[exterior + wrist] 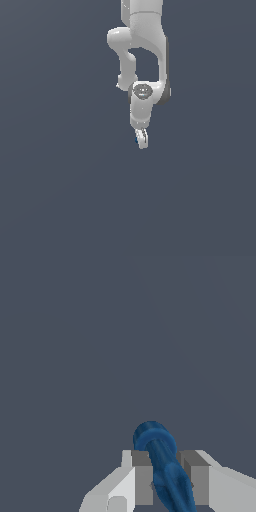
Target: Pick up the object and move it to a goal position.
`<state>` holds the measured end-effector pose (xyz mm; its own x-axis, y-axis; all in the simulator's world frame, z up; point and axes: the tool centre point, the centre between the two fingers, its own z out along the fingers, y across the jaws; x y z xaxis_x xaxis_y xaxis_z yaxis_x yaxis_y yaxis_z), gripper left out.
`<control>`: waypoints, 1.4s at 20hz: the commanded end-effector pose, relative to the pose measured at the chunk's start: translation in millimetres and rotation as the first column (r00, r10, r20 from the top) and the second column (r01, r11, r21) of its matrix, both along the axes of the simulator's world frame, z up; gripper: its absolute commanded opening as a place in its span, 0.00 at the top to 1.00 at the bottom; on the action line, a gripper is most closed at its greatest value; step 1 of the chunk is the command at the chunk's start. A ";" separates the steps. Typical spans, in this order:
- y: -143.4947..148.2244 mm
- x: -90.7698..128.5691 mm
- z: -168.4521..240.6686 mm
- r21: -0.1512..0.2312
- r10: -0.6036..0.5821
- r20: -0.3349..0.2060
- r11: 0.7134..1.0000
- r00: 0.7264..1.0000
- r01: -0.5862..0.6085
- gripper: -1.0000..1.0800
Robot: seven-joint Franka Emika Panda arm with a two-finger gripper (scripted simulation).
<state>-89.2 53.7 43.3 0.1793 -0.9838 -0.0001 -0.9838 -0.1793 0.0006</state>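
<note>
The object point(161, 461) is a dark blue, rounded elongated piece, and it sits clamped between the two grey pads point(142, 476) of my gripper point(167, 473). The blue piece sticks out beyond the fingertips against the plain grey background. In the exterior view the white arm hangs down from the top, with the gripper point(141, 139) at its lowest point. There only a small sliver of the blue object point(136, 140) shows at the side of the fingers. The gripper is shut on the object.
A uniform dark grey surface fills both views. No other objects, containers or edges are visible.
</note>
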 end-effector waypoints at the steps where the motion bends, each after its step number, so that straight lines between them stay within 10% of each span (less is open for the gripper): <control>1: -1.8 0.0 2.9 0.000 0.000 0.000 1.000 1.000 0.000 1.00; 28: -134.1 -8.6 206.7 0.001 -0.004 -0.001 1.000 1.000 0.004 1.00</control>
